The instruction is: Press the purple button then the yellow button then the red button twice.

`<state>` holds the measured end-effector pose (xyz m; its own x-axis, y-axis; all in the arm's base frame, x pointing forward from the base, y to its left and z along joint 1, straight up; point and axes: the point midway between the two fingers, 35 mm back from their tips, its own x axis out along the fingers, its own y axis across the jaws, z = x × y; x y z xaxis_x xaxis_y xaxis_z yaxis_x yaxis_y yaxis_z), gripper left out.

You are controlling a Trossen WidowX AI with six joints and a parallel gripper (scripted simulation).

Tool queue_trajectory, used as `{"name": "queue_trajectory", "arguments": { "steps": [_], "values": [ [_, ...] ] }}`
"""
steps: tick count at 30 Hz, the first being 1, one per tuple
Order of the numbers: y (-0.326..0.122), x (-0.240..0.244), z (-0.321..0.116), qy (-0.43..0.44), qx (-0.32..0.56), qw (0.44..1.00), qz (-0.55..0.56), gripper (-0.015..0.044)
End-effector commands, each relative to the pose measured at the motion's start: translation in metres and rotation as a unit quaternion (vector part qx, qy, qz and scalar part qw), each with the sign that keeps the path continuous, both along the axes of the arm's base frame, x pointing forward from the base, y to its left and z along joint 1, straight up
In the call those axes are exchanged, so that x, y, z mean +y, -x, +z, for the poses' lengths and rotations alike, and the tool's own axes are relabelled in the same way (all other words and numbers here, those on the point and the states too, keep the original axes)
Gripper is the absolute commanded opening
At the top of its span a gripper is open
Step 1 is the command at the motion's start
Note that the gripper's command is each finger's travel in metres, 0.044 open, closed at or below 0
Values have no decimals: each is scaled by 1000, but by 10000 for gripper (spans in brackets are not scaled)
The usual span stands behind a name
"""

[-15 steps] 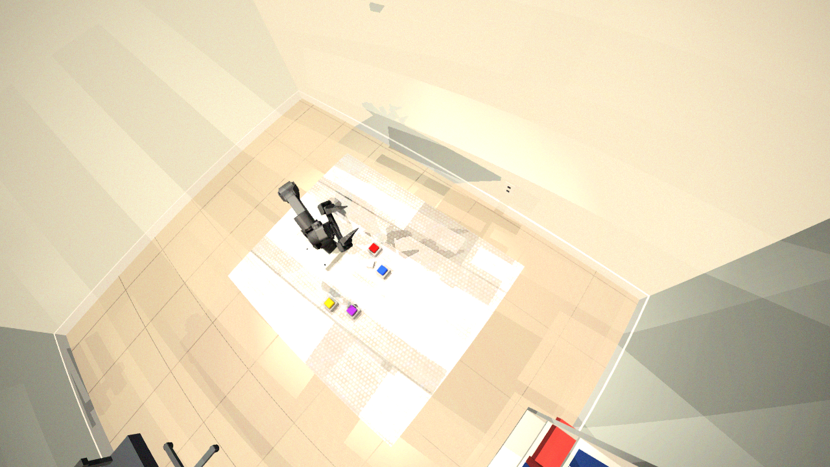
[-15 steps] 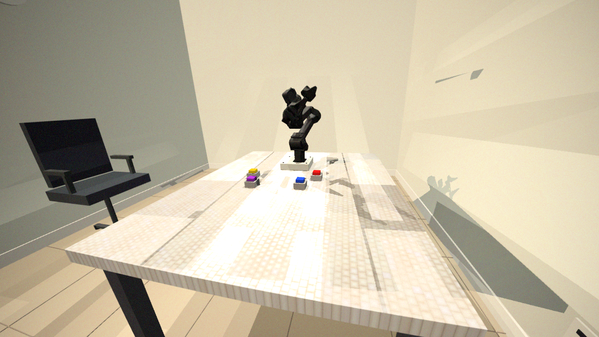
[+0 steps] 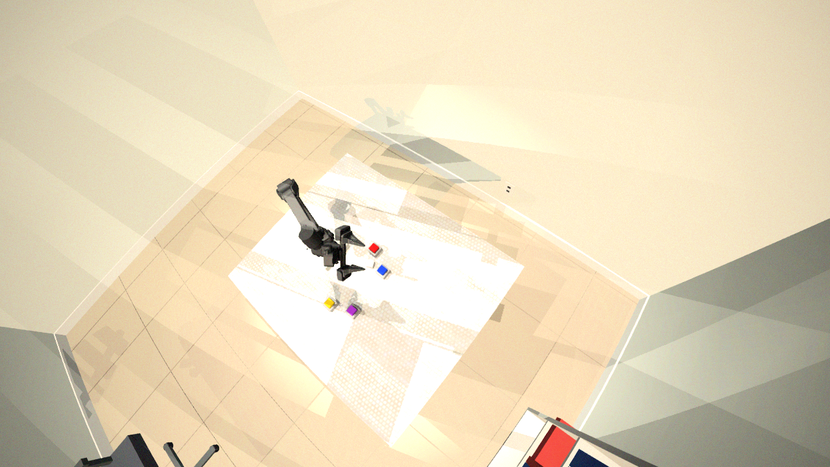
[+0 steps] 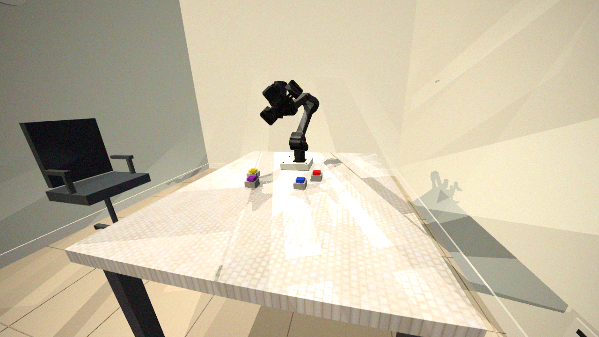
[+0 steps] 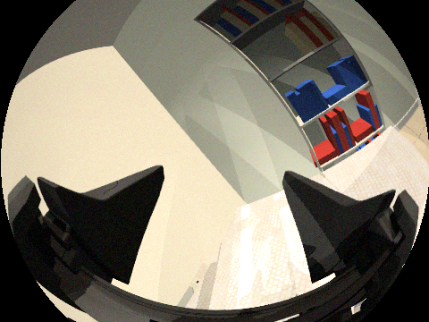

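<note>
The purple button (image 3: 352, 310) (image 4: 251, 179) sits on a grey base, close beside the yellow button (image 3: 329, 303) (image 4: 252, 171). The red button (image 3: 374, 248) (image 4: 316, 172) sits across the table from them, on the right in the exterior view. All three look unpressed. My gripper (image 3: 364, 257) (image 4: 281, 101) (image 5: 225, 174) is open and empty, raised high above the table near the arm's base and pointing outward, with its fingers spread. It touches no button. The wrist view shows no buttons, only walls, a shelf and part of the table.
The blue button (image 3: 382, 270) (image 4: 300, 180) sits close to the red one. All the buttons stand on the pale table (image 3: 371, 360) (image 4: 188, 234), which has strong light patches and shadows. A dark chair (image 4: 71, 155) stands beside the table. A bookshelf (image 5: 270, 80) stands against a wall. No blocks are visible.
</note>
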<state>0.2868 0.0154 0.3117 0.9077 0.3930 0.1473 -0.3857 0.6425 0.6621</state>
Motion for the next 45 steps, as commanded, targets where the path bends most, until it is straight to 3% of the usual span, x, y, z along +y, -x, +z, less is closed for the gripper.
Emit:
{"name": "queue_trajectory", "arguments": {
  "steps": [1, 12, 24, 41, 45],
  "values": [
    [-50, -51, -38, 91, 141, 981, -102, 400],
    [-63, -115, -121, 267, 398, 870, -118, 400],
    [-4, -161, -179, 420, 627, 649, 98, 400],
    [-4, -161, -179, 421, 628, 647, 100, 400],
    [-6, -162, -218, 421, 628, 647, 100, 295]
  ]
}}
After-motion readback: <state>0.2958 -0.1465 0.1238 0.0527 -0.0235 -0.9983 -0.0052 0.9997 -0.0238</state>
